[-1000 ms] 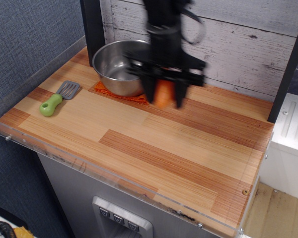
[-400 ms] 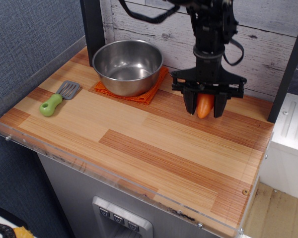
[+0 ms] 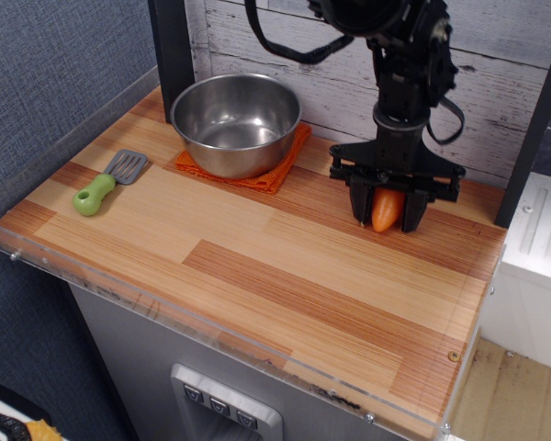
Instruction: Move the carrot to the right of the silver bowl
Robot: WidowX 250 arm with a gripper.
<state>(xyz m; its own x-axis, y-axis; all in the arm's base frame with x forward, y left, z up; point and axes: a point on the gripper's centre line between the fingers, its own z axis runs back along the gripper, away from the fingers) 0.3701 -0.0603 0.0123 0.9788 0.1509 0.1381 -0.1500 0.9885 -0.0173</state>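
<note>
On the wooden table [image 3: 257, 248], our claw [image 3: 387, 219] pinches the carrot [image 3: 386, 210] low, well right of the silver bowl [image 3: 236, 122]; we judge only release remains.

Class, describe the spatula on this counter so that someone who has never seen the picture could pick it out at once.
Start at the silver bowl on its orange cloth at the back of the wooden counter. Go forward and left, toward the counter's left edge: the spatula lies flat there, alone. Its bright green handle and slotted grey blade set it apart.
</note>
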